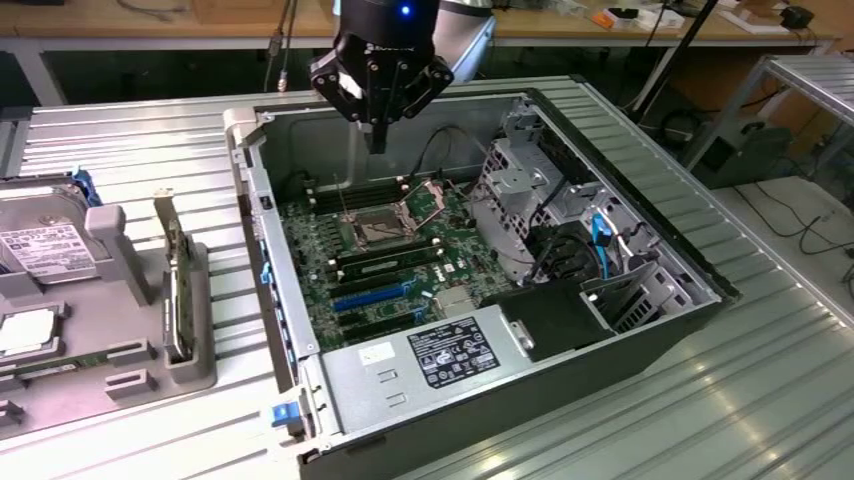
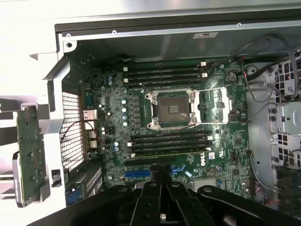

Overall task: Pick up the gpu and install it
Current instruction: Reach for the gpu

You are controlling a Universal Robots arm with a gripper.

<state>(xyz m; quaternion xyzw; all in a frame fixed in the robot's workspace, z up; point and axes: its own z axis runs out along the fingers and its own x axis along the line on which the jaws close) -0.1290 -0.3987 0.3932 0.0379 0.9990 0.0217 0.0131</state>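
The gpu (image 1: 174,300) stands on its long edge in a slot of the grey holder (image 1: 134,370), outside the computer case (image 1: 667,330) and toward 9 o'clock from it in the exterior view. Its long axis runs roughly from 12 o'clock to 6 o'clock there, nearly parallel to the case wall nearest it. The pale metal bracket rises upright at the 12 o'clock end. In the wrist view the gpu (image 2: 30,155) shows a green circuit face, just beyond the case's perforated rear wall. Nothing grips the card.

A hard drive (image 1: 40,250) with a white label rests in the same holder, toward 9 o'clock from the gpu. Holder and case both sit on the ribbed metal surface (image 1: 747,400).

The case lies on its side with its panel off, exposing the motherboard (image 1: 387,260) and its bare processor socket (image 1: 380,228).

The hand (image 1: 378,140) hangs over the 12 o'clock end of the open case, well apart from the gpu. Its fingers are clenched together, point downward and grasp nothing. In the wrist view the hand (image 2: 157,181) sits above the board's blue expansion slots (image 2: 141,173) without touching them.
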